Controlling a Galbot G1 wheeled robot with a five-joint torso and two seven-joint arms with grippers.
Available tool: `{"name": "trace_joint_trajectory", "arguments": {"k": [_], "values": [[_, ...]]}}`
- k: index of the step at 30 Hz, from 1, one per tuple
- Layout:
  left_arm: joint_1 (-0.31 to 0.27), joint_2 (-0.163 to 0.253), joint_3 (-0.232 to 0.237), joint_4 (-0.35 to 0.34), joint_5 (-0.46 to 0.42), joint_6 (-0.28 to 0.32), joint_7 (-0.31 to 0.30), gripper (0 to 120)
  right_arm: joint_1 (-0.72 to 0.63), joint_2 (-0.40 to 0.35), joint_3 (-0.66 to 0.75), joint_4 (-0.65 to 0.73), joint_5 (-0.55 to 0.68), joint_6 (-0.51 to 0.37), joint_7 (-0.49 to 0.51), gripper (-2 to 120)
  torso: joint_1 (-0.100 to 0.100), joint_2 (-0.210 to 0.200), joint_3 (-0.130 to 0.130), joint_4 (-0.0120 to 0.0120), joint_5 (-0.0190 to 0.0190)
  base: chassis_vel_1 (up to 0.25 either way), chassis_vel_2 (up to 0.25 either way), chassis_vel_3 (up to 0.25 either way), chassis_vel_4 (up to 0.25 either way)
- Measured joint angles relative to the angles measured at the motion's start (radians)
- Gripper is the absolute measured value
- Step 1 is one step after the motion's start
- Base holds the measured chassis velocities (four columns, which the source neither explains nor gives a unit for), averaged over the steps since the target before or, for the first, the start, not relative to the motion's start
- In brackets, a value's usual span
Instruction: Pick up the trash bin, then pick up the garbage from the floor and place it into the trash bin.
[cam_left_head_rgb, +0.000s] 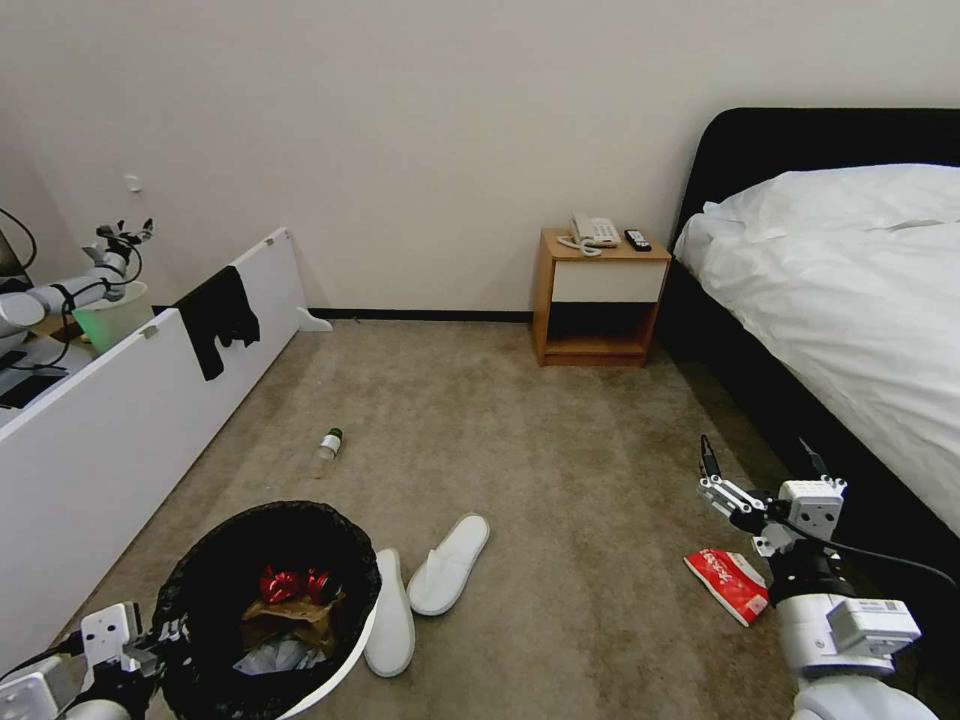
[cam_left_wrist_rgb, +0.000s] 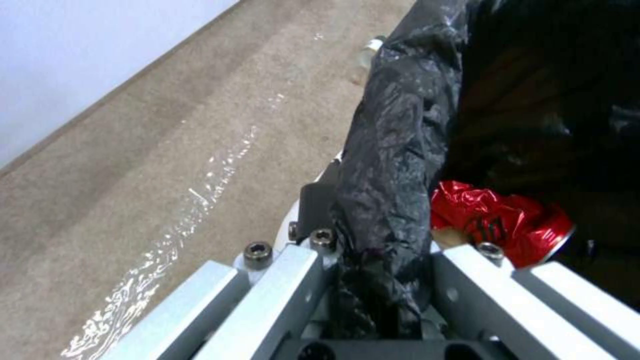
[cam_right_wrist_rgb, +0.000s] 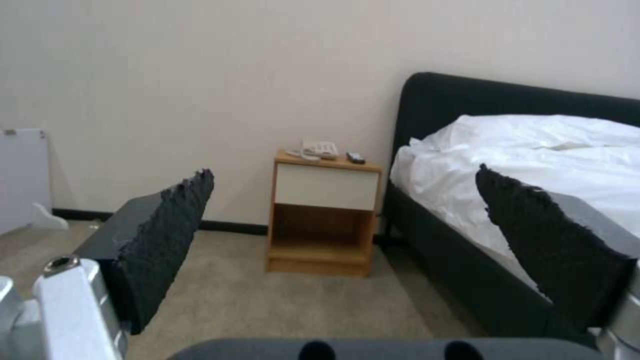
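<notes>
Two grippers frame our view. At far left a white board walls off the carpet, with a black cloth draped over its top edge. Our left gripper is clamped on the bin rim, pinching the black bag; the bin tilts, with a crushed red can and brown paper inside. A bottle lies beyond it near the board. Two slippers lie just beside the bin. Open carpet runs ahead to the nightstand against the wall. A red packet lies near our right gripper, which hangs wide open and empty, close to the bed edge.
</notes>
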Motion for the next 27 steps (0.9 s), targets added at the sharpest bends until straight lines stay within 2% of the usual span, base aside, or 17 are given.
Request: {"name": "trace_joint_trajectory", "arguments": {"k": [17, 27], "values": [[0.007, -0.003, -0.003, -0.006, -0.001, 0.0, 0.001, 2, -0.001, 0.008, -0.002, 0.0, -0.002, 0.001, 0.002, 100, 0.0, 0.0, 0.0, 0.0001, 0.0, 0.016, 0.017, 0.021, 0.015], [0.008, -0.004, -0.003, -0.006, -0.001, 0.0, 0.002, 2, 0.0, 0.008, -0.002, -0.003, -0.004, 0.002, 0.002, 100, 0.0, 0.0, 0.0, 0.0, 0.0001, 0.055, 0.061, 0.059, 0.065]]}}
